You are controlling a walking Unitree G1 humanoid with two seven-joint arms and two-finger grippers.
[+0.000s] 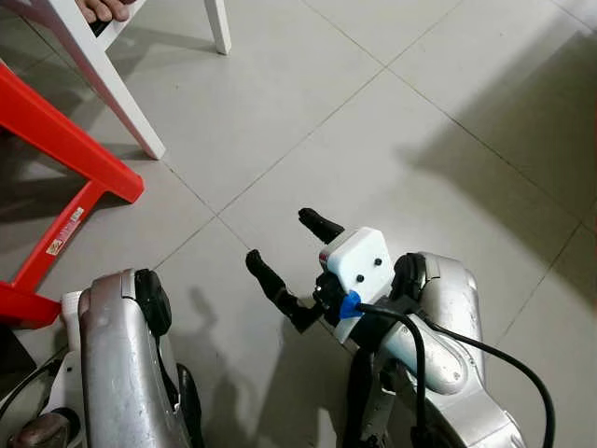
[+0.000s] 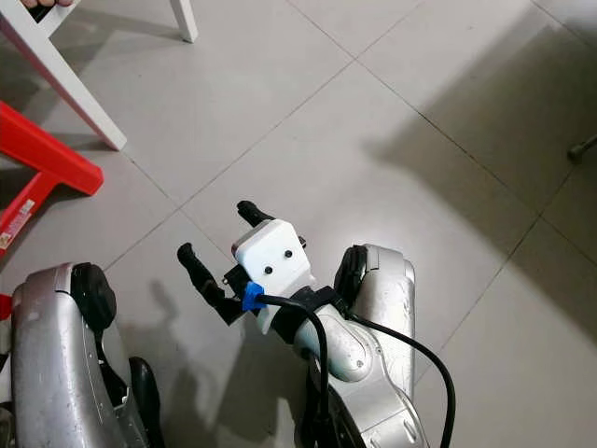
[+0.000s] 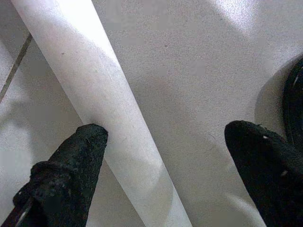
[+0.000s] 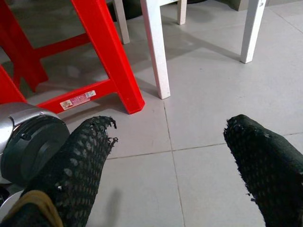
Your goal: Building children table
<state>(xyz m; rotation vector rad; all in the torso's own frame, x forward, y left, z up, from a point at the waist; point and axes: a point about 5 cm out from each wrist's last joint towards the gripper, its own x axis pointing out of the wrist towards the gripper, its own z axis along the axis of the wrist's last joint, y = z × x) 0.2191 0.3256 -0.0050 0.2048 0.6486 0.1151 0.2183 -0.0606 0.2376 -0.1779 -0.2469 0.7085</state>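
Note:
A white round table leg (image 3: 109, 109) lies slantwise between the fingers of my left gripper (image 3: 165, 130). The gripper is open; one black finger (image 3: 71, 165) rests against the leg and the other stands well apart over the floor. My left arm (image 1: 121, 373) hangs low at the left. My right gripper (image 1: 280, 236) is held out over the grey floor tiles, open with nothing between its fingers. In the right wrist view it (image 4: 170, 127) faces a red plastic frame (image 4: 106, 52) and white furniture legs (image 4: 156, 47).
The red frame (image 1: 65, 140) stands on the floor at the left, with a white slanted leg (image 1: 107, 79) behind it. A person's toes (image 1: 104, 9) show at the top left. Open tiled floor (image 1: 392, 121) stretches ahead and to the right.

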